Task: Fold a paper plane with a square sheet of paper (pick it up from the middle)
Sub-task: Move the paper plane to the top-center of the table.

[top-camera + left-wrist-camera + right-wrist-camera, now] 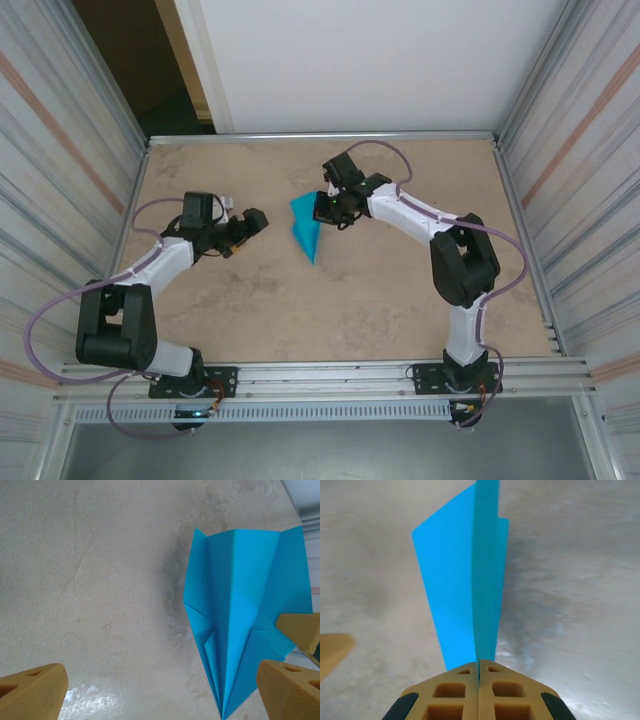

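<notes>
The square sheet of paper stands folded into a cyan-blue paper plane [306, 228], kite-shaped with clear creases, its sharp point toward the near edge. My right gripper [322, 208] is shut on its wide back end and holds it on edge over the table. In the right wrist view the plane [470, 580] runs straight out from the pressed-together jaws of the right gripper [479, 667]. My left gripper [255, 220] stands open just left of the plane, apart from it. In the left wrist view the plane [240, 605] lies to the right, near the right one of the left gripper's [162, 695] fingers.
The beige table [250, 300] is walled by metal panels left and right, with a rail along the near edge [330, 375]. A tan finger [300, 630] of the right gripper grips the plane's edge. A tip of the left gripper's finger [332, 650] pokes in at the left.
</notes>
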